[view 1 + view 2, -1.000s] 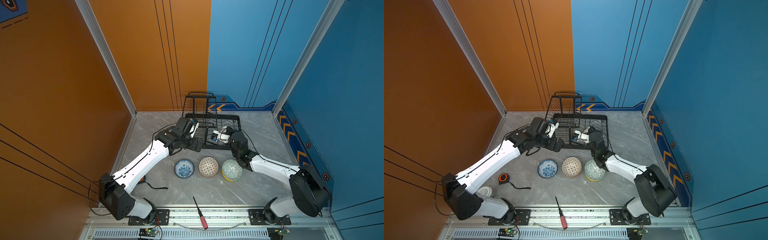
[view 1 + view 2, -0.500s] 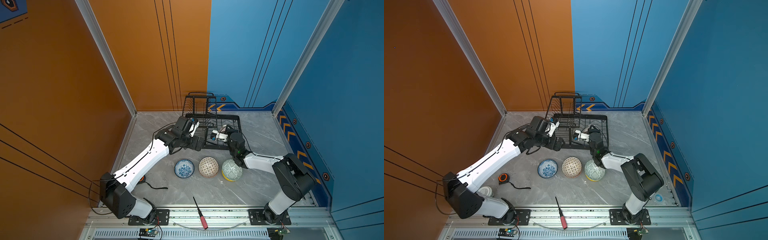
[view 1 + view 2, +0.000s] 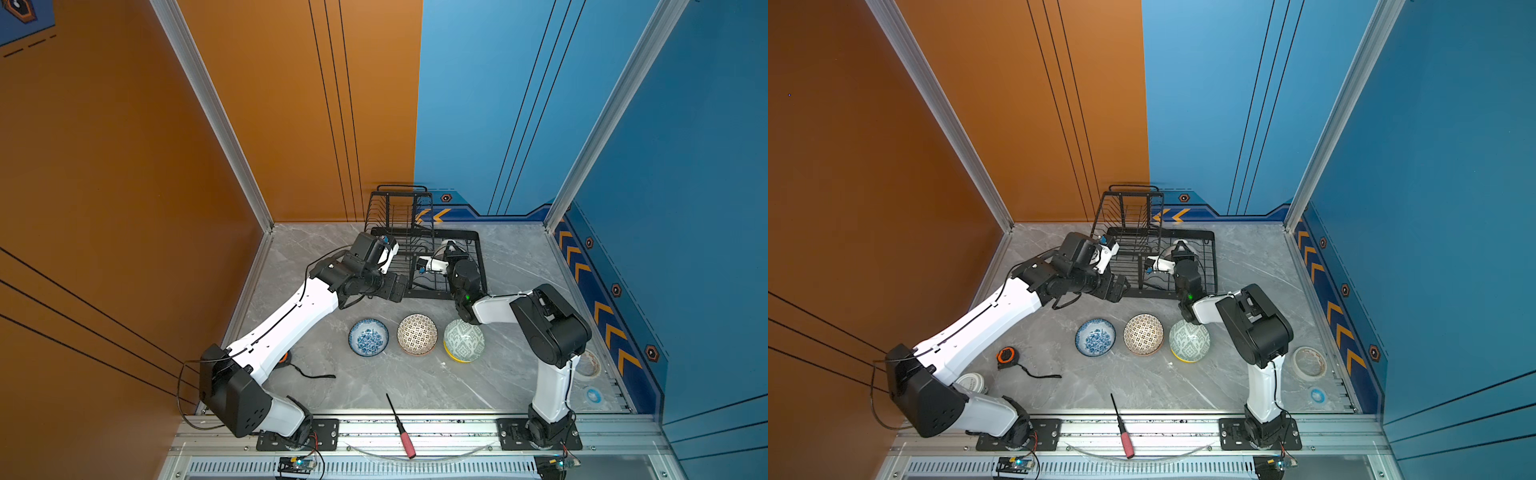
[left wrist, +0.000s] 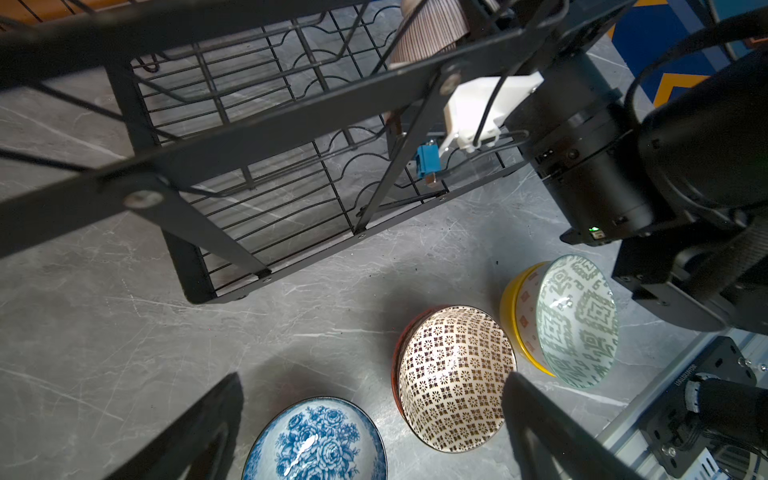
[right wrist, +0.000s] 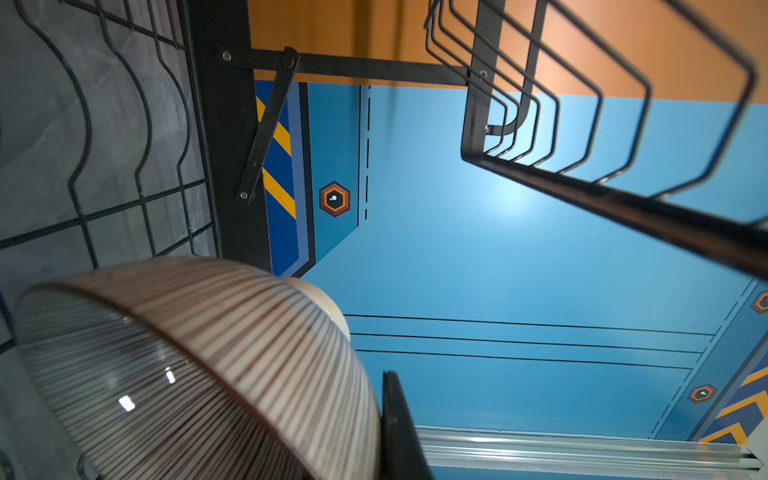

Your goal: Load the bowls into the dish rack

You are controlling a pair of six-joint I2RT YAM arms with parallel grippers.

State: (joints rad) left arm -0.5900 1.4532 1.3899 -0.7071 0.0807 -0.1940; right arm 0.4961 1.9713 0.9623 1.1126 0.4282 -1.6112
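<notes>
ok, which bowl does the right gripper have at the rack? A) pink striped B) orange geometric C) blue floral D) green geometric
A: the right wrist view shows the pink striped bowl pinched at its rim by the right gripper within the dish rack. The blue floral bowl, orange geometric bowl and green geometric bowl sit on the table.

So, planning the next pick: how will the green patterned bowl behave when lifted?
The green patterned bowl looks glazed with shiny highlights, so it is probably slippery and breakable. It sits nested in the yellow bowl, so lifting may drag that one along.
</notes>
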